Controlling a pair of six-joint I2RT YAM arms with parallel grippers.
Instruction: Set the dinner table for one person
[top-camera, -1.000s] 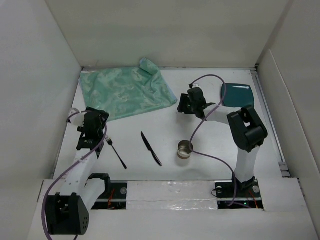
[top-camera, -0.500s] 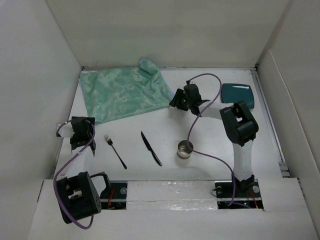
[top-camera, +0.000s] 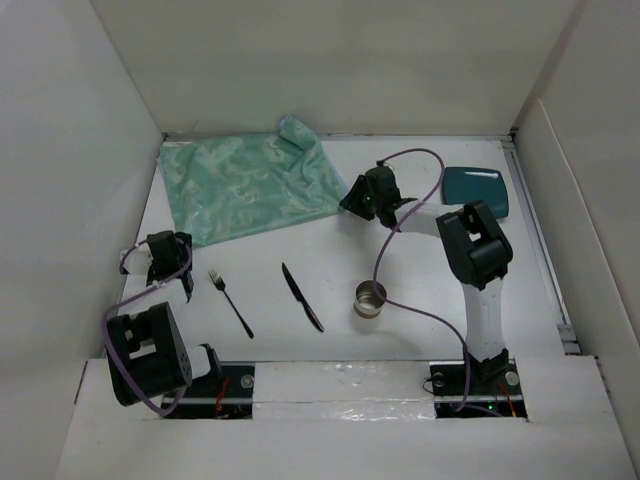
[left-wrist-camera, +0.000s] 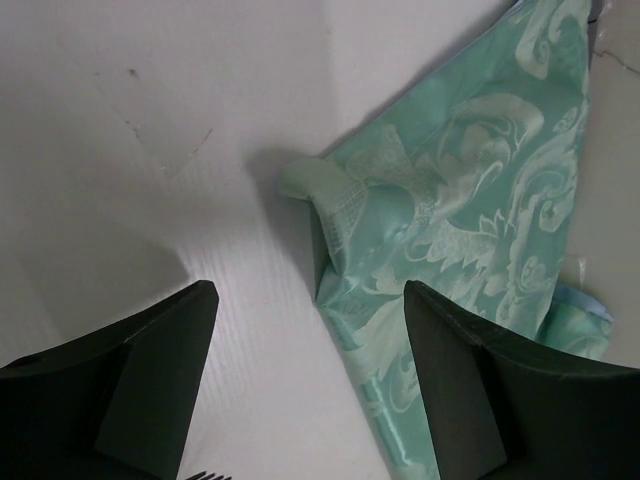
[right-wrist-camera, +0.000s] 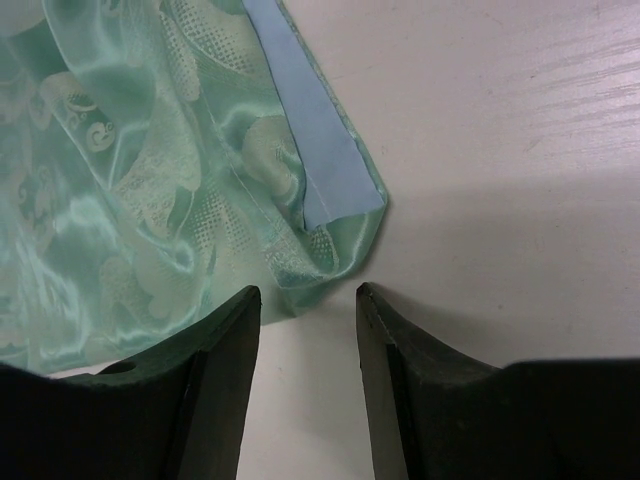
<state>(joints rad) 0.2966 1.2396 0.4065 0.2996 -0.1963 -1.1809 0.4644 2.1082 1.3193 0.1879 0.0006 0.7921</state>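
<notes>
The dinner table (top-camera: 430, 270) is the white tabletop. A mint-green patterned cloth (top-camera: 250, 185) lies at its back left. My right gripper (top-camera: 356, 200) is open and empty at the cloth's near right corner; in the right wrist view the folded corner (right-wrist-camera: 325, 250) lies just beyond the gripper (right-wrist-camera: 307, 295), apart from its fingertips. My left gripper (top-camera: 163, 248) is open and empty near the left wall. Its wrist view shows the gripper (left-wrist-camera: 310, 295) over bare table, with the cloth (left-wrist-camera: 470, 220) to the right. A black fork (top-camera: 231, 303), a black knife (top-camera: 301, 297), a metal cup (top-camera: 370, 298) and a teal plate (top-camera: 477, 188) lie on the table.
White walls close in the table on the left, back and right. The fork's tines (left-wrist-camera: 205, 474) show at the bottom edge of the left wrist view. The right arm's cable (top-camera: 400, 240) loops over the table near the cup.
My left arm has swung down and left, away from the fork, toward the left wall. My right gripper has moved left up to the cloth's near right corner.
</notes>
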